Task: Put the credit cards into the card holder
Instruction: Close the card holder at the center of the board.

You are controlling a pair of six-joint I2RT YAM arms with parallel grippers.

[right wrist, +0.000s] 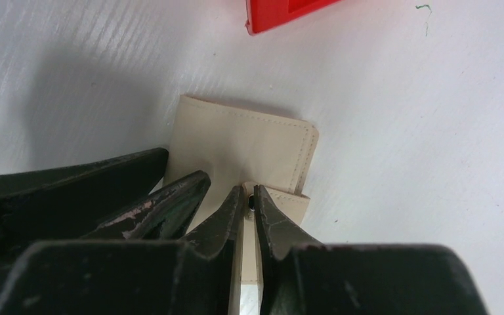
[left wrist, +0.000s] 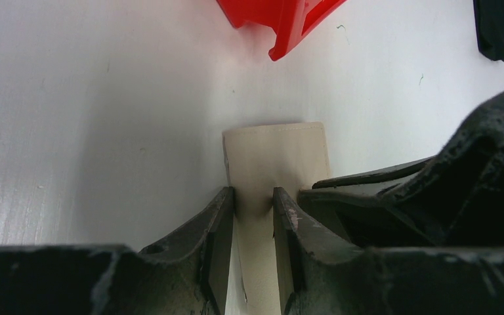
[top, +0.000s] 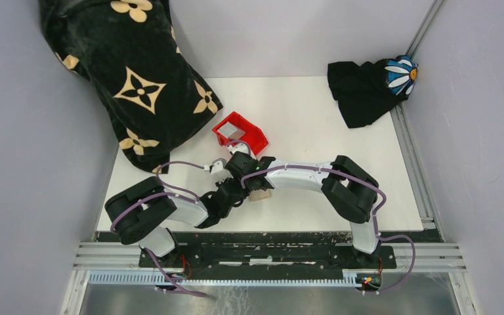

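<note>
The card holder (top: 261,195) is a small beige leather-like wallet, low over the white table between the two arms. My left gripper (left wrist: 254,193) is still a little open at one edge of the card holder (left wrist: 275,147), both pads close to its beige face. My right gripper (right wrist: 250,191) is shut on the snap tab at the front of the card holder (right wrist: 249,141), with the dark snap stud just visible between the tips. From above, the left gripper (top: 239,191) and the right gripper (top: 252,186) meet over the wallet. The credit cards are hidden or out of view.
A red plastic bin (top: 239,131) stands just beyond the grippers. A black cloth with cream flowers (top: 131,85) covers the back left. Another black cloth with a daisy patch (top: 371,88) lies at the back right corner. Grey walls stand on both sides.
</note>
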